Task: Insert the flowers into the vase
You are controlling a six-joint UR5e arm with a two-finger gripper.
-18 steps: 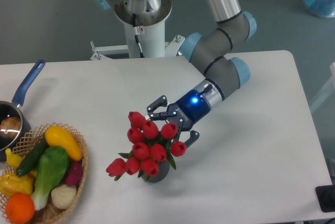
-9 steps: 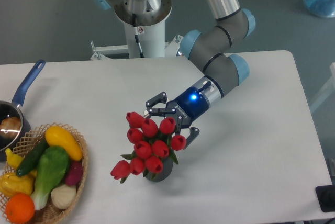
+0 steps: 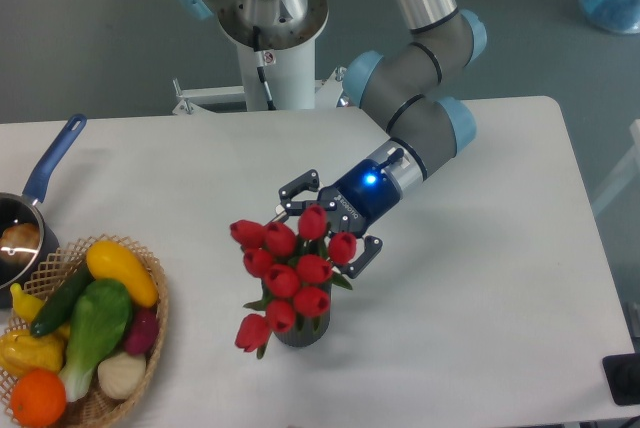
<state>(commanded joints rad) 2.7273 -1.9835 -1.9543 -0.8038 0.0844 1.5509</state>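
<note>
Since a second ago the flowers [image 3: 287,270] have swung more upright and their lowest bud has dropped toward the near table edge, while the gripper [image 3: 323,234] has shifted slightly up and away. Nearest the camera, at the left corner, a wicker basket [image 3: 152,320] holds vegetables and is cut off by the frame's bottom and left edges. Near the front middle of the white table [image 3: 480,278] stands the vase [image 3: 303,332], dark grey and small; only its lower wall shows, since the bunch covers its mouth. The flowers are red closed tulip buds with green leaves, clustered tightly above the vase; their stems are hidden, so how deep they sit cannot be made out. Just behind the bunch, the gripper's black fingers are spread on either side of the upper buds, and whether they touch any bud is hard to tell. A blue light glows on the wrist. Farther left, a blue-handled pot [image 3: 40,191] is cut off by the frame edge. At the back stands the arm's white base [image 3: 270,38].
</note>
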